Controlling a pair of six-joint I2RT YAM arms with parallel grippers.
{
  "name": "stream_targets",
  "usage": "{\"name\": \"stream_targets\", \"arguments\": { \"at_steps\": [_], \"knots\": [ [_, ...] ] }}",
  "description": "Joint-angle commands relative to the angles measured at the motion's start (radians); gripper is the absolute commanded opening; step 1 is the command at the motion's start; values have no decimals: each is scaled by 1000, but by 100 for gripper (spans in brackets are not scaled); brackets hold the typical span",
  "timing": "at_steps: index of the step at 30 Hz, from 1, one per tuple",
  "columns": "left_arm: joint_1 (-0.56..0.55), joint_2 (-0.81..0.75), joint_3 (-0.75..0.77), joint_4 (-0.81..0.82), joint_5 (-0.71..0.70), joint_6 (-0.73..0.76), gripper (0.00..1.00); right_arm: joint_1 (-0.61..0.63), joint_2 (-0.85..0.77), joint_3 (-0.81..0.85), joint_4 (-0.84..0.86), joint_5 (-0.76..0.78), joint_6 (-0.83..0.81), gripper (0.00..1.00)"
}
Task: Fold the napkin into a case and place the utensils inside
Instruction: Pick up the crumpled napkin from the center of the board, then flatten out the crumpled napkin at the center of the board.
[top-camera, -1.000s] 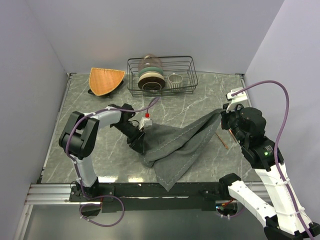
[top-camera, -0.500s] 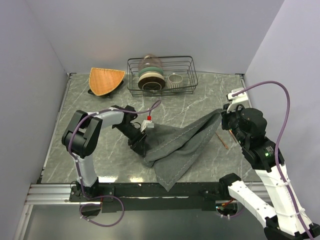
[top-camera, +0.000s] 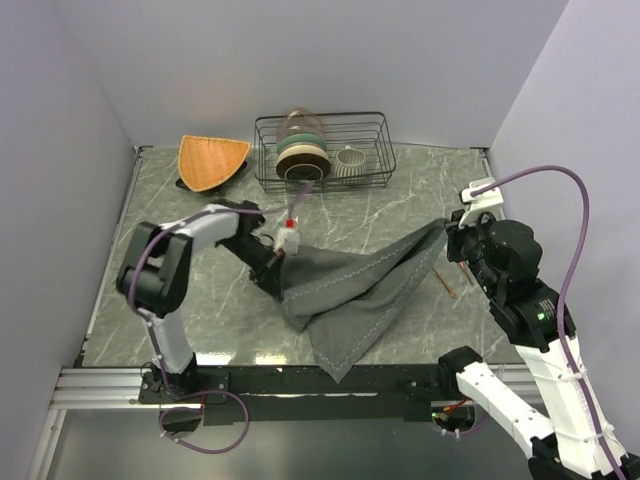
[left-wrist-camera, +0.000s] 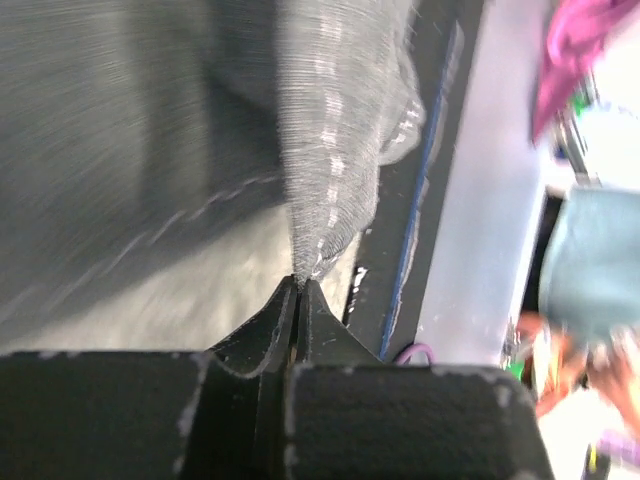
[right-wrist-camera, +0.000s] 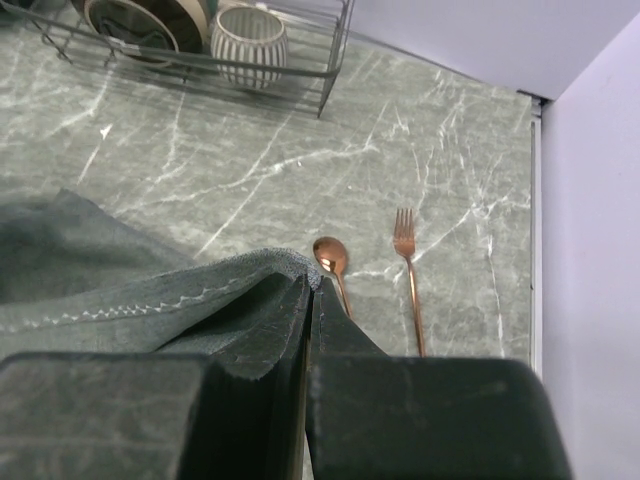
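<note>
Grey napkin (top-camera: 350, 285) sags across the table (top-camera: 150, 320) centre, left gripper (top-camera: 275, 262) clenched on its nine-o'clock corner, right gripper (top-camera: 447, 232) clenched on its three-o'clock corner. Right wrist view alone separates spoon (right-wrist-camera: 330, 255) and fork (right-wrist-camera: 405, 250), side by side at three o'clock

Your right gripper (right-wrist-camera: 311, 285) hides the handle of the spoon (right-wrist-camera: 330, 256); beyond the napkin (left-wrist-camera: 330, 150), your left wrist view blurs.

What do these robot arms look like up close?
Both the left arm and right arm have white links between chunky black joints, with a purple cable looping along each. The left gripper and right gripper have matte black wedge-shaped fingers.
</note>
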Motion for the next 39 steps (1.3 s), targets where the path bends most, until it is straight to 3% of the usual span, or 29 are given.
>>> {"name": "stream_targets", "arguments": {
  "at_steps": [1, 3, 7, 15, 21, 26, 30, 36, 39],
  "knots": [
    [144, -213, 101, -6, -71, -117, 1, -7, 2, 84, 28, -18, 5, 0],
    [184, -311, 158, 9, -192, -197, 1, -7, 22, 108, 41, -44, 1, 0],
    [256, -379, 416, -86, -287, -191, 1, -7, 80, 231, 93, -98, -7, 0],
    [272, -516, 783, -54, -608, -265, 1, -6, 191, 511, 222, -155, -56, 0],
    [272, -654, 861, -32, -869, -259, 1, -9, 174, 630, 118, -317, -44, 0],
    [272, -824, 848, 6, -889, -274, 1, -7, 80, 622, 53, -430, -79, 0],
    [272, -912, 899, -32, -799, -287, 1, -38, 51, 688, -19, -552, -50, 0],
    [272, -1004, 925, -90, -824, -317, 1, -188, -9, 681, -61, -794, 126, 0],
    [272, -990, 940, -112, -824, -326, 1, -229, -36, 598, -35, -816, 223, 0]
  ]
}}
